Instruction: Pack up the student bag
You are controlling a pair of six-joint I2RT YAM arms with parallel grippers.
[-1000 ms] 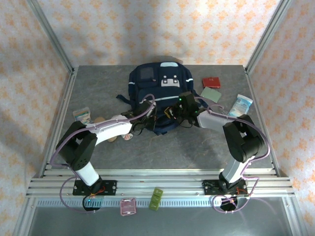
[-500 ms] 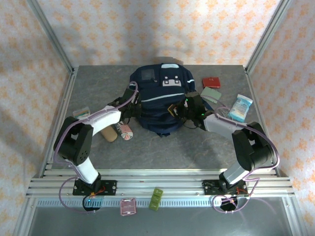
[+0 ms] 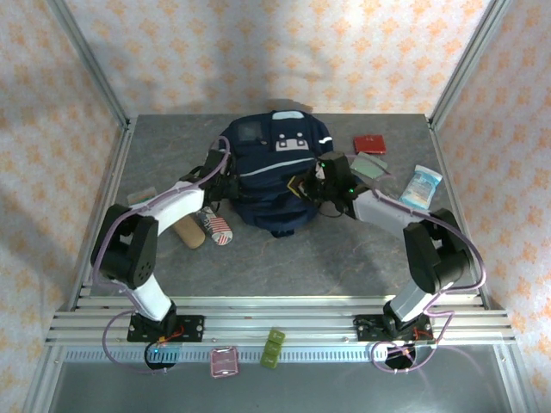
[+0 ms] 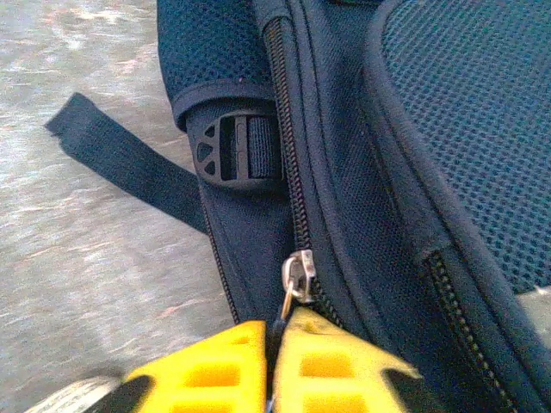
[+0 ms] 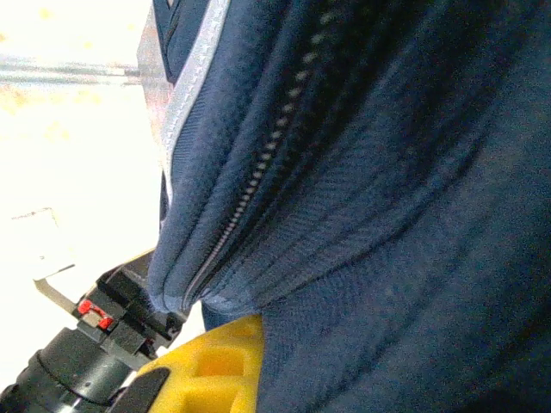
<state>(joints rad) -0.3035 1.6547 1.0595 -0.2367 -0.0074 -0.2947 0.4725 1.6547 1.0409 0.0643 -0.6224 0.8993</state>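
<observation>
**Student bag** [image 3: 274,176]: navy fabric with a thin white stripe. It lies front up on the table [image 3: 344,249], middle to far side, between the two arms.

**Handling (judged):** soft and limp, so it will sag and fold wherever it is lifted. The weave is grippy and nothing about it is fragile. The body gives under a push, so zip work needs a counter-hold.

**Holds (judged):** the zip pull [image 4: 297,277] for opening, a pinched seam fold for bracing, and the strap [image 4: 129,163] or buckle [image 4: 237,151] for dragging.

**Left gripper** [image 4: 274,340]: at the bag's left side, its yellow fingers together and pinching the zip pull.

**Right gripper** [image 3: 312,185]: pressed against the bag's right side. One yellow finger [image 5: 219,361] sits under a fold of fabric and the other is hidden, so I cannot tell whether it is gripping.

**Loose items:** a red wallet [image 3: 370,144], a blue-white packet [image 3: 420,185] and a tan roll [image 3: 186,233] lie apart from the bag.
</observation>
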